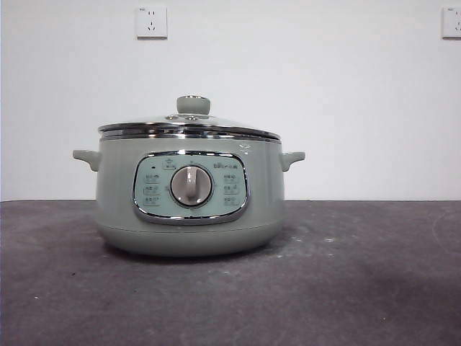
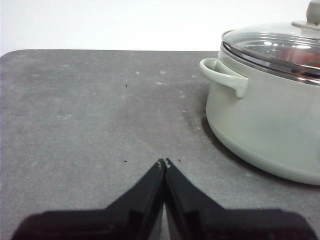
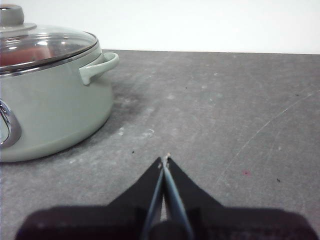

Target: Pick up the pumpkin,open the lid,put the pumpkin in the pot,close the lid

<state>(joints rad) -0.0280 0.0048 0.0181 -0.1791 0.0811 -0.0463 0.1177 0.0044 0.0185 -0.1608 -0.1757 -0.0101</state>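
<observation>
The sage-green pot (image 1: pixel 189 220) stands in the middle of the dark table, its dial facing the front view. The glass lid (image 1: pixel 189 127) sits flat on its rim, with its pale green knob (image 1: pixel 193 105) on top. No pumpkin shows in the open; a blurred orange-red patch shows through the lid glass in the left wrist view (image 2: pixel 295 55) and in the right wrist view (image 3: pixel 22 56). My left gripper (image 2: pixel 164 162) is shut and empty, low over the table beside one pot handle (image 2: pixel 225 75). My right gripper (image 3: pixel 165 159) is shut and empty beside the other handle (image 3: pixel 100 65).
The grey table (image 1: pixel 360 288) runs wide on both sides of the pot, up to a white wall with two sockets (image 1: pixel 151 21). Neither arm shows in the front view.
</observation>
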